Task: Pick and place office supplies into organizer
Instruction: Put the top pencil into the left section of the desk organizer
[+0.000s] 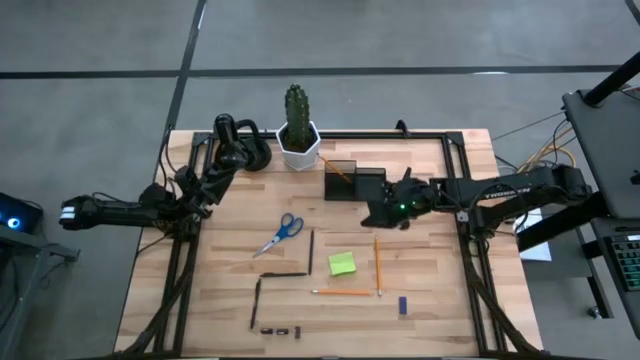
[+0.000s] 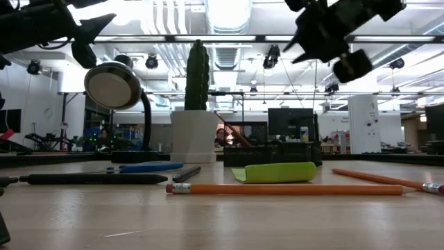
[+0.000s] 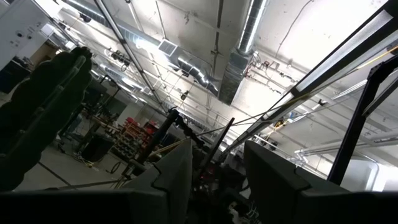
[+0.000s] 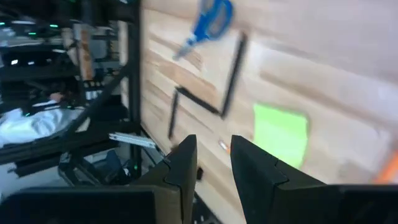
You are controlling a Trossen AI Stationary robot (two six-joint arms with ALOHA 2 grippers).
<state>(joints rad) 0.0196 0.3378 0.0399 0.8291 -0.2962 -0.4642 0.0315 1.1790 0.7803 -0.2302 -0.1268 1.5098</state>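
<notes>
Wooden table (image 1: 430, 300) carries almost all the supplies, so most of the job is not yet done. One orange pencil already leans in the dark organizer (image 1: 353, 182) at the far edge, near the white cactus pot (image 1: 298, 147).

Your right hand (image 1: 384, 215) hangs above the table just beside the organizer. Its fingers (image 4: 181, 171) stand a little apart and nothing is between them. Your left hand (image 3: 214, 168) waits high above the table's far left corner, pointing up at the ceiling, fingers apart and empty.

Here is what could go wrong. The right arm is very close to the organizer, so a careless swing may knock it, or tip the leaning pencil out. The nearest pencil (image 1: 378, 263) is thin and lies flat; I think the fingers may slide over it or roll it away if you come down off-centre. The lime-green pad (image 1: 342, 263) lies just beside that pencil, so a wide approach could push it. The scissors (image 1: 281, 233) and dark pens (image 1: 311, 251) lie farther toward the left.
</notes>
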